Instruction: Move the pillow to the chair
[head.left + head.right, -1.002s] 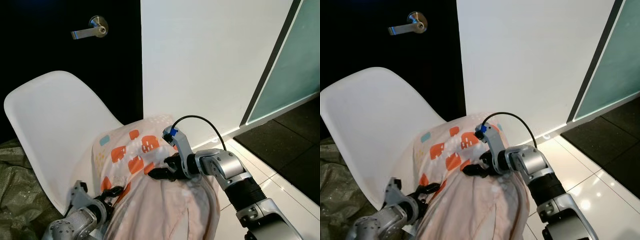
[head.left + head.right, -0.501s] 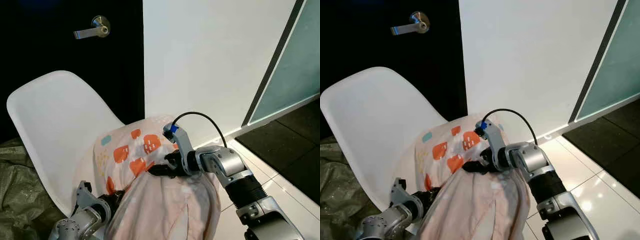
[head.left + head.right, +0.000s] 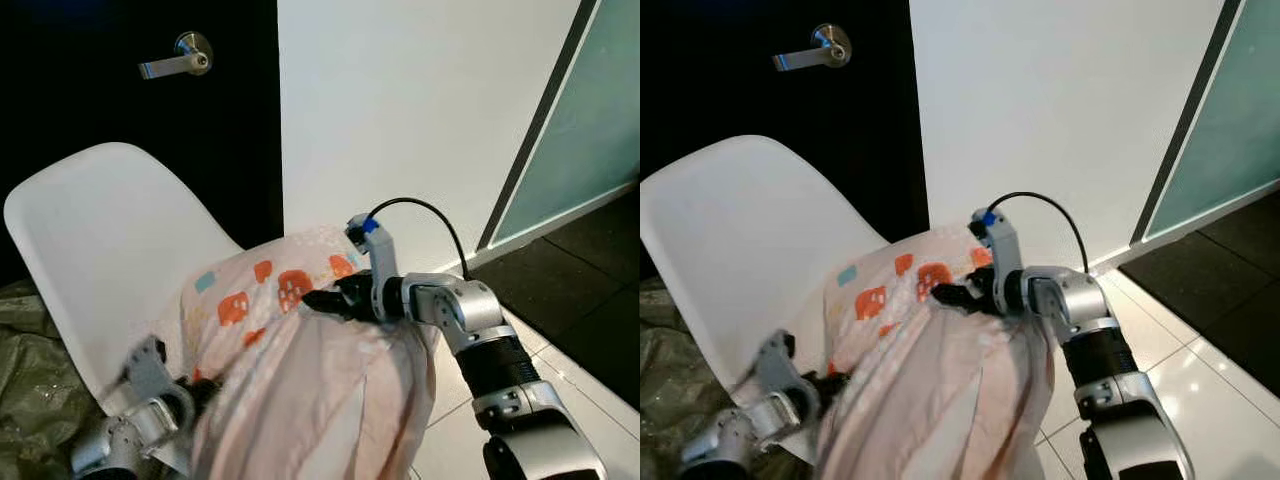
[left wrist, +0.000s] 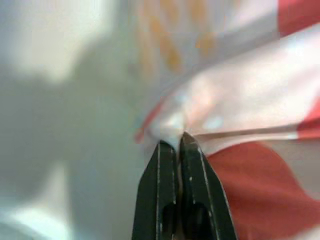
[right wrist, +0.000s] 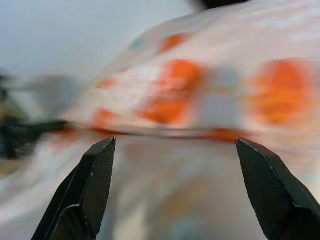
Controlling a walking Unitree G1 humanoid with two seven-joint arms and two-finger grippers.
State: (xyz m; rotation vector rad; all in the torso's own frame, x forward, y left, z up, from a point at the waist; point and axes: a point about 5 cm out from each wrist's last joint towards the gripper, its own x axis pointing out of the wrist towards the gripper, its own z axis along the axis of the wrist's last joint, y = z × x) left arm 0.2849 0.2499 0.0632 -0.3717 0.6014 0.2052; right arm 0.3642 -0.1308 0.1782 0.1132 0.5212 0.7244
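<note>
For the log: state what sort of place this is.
Probably a home hallway or room corner: a dark door with a lever handle, a white wall, glossy floor tiles, and a white chair holding a pillow.

You have bright, even light on the plain white wall (image 3: 400, 110), while the black door (image 3: 120, 130) beside it stays nearly featureless. Glare spots sit on the glossy white floor tiles (image 3: 1200, 380). The silver left arm (image 3: 130, 430) smears with motion blur in both eye views. Your right wrist view is soft and blurred across the pink pillow with orange patches (image 5: 200, 95); the left wrist view is out of focus beyond the black fingers (image 4: 162, 195).
</note>
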